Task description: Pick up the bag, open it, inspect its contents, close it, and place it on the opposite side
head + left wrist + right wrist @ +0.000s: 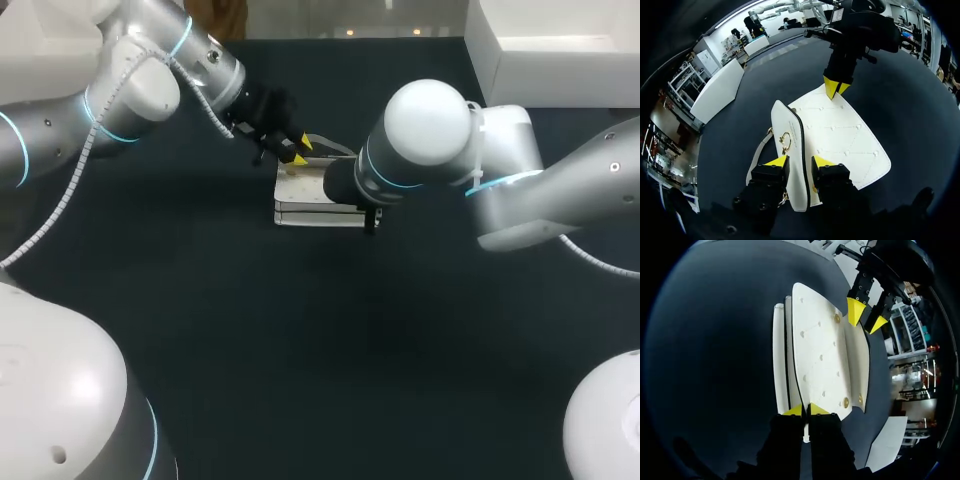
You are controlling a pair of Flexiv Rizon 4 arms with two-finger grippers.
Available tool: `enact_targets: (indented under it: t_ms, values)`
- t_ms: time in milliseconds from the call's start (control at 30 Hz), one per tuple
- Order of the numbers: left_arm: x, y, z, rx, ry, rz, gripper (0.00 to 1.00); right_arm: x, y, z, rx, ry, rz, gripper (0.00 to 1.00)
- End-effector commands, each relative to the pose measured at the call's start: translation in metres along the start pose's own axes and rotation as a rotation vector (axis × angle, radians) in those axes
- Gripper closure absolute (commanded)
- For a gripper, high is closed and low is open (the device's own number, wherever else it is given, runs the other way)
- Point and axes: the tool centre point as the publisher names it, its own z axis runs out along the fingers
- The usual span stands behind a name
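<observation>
Item: white bag [300, 190], lying flat near the middle of the dark worktop [300, 330], quilted flap uppermost, black trim along its edge. Fittings: gold ring clasp [785, 140] on the narrow side panel; gold studs [845, 402] at the flap corners; a pale band, possibly a strap [758, 152], beside the panel on the worktop. Left end effector [799, 161]: at the clasp end of the bag, fingers partly open and letting go of the side panel from both sides, just below the ring. Right end effector [806, 410]: at the opposite end, yellow tips nearly together, pinched on the thin edge of the flap. In the head view the right arm reaches past the middle and covers part of the bag.
</observation>
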Motion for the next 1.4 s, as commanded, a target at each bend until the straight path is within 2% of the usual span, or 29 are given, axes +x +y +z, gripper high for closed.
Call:
enact_targets:
  t_ms: [33, 133, 200, 367, 433, 467, 533, 667, 733, 1033, 1200, 1400]
  values:
    - [0.007, -0.006, 0.001, -0.034, -0.138, -0.002, 0.63, 0.002, -0.001, 0.000, -0.003, -0.005, 0.001, 1.00]
    - [0.003, -0.005, 0.005, -0.043, -0.148, -0.008, 0.63, 0.002, -0.001, 0.000, -0.003, -0.005, 0.001, 1.00]
    - [0.001, -0.004, 0.007, -0.055, -0.167, -0.013, 0.58, 0.002, -0.001, 0.000, -0.003, -0.005, 0.001, 1.00]
    - [-0.001, -0.002, 0.011, -0.065, -0.189, -0.026, 0.54, 0.002, -0.001, 0.000, -0.003, -0.005, 0.001, 1.00]
    - [0.000, -0.002, 0.011, -0.068, -0.191, -0.029, 0.45, 0.002, -0.001, 0.000, -0.003, -0.005, 0.001, 1.00]
    - [0.000, -0.001, 0.011, -0.071, -0.197, -0.033, 0.28, 0.002, -0.001, 0.000, -0.003, -0.005, 0.001, 1.00]
    - [0.000, 0.000, 0.011, -0.073, -0.205, -0.039, 0.23, 0.002, -0.001, 0.000, -0.003, -0.005, 0.001, 1.00]
    - [-0.004, 0.002, 0.012, -0.077, -0.210, -0.052, 0.20, 0.002, -0.001, 0.000, -0.003, -0.005, 0.001, 1.00]
    - [-0.006, 0.004, 0.014, -0.080, -0.210, -0.060, 0.15, 0.002, -0.001, 0.000, -0.003, -0.005, 0.001, 1.00]
    - [-0.021, 0.011, 0.025, -0.072, -0.187, -0.115, 0.25, 0.002, -0.001, 0.000, -0.003, -0.005, 0.001, 1.00]
    - [-0.027, 0.014, 0.030, -0.056, -0.176, -0.152, 0.38, 0.002, -0.001, 0.000, -0.003, -0.005, 0.001, 1.00]
    - [-0.030, 0.018, 0.034, -0.040, -0.162, -0.180, 0.42, 0.002, -0.001, 0.000, -0.003, -0.005, 0.001, 1.00]
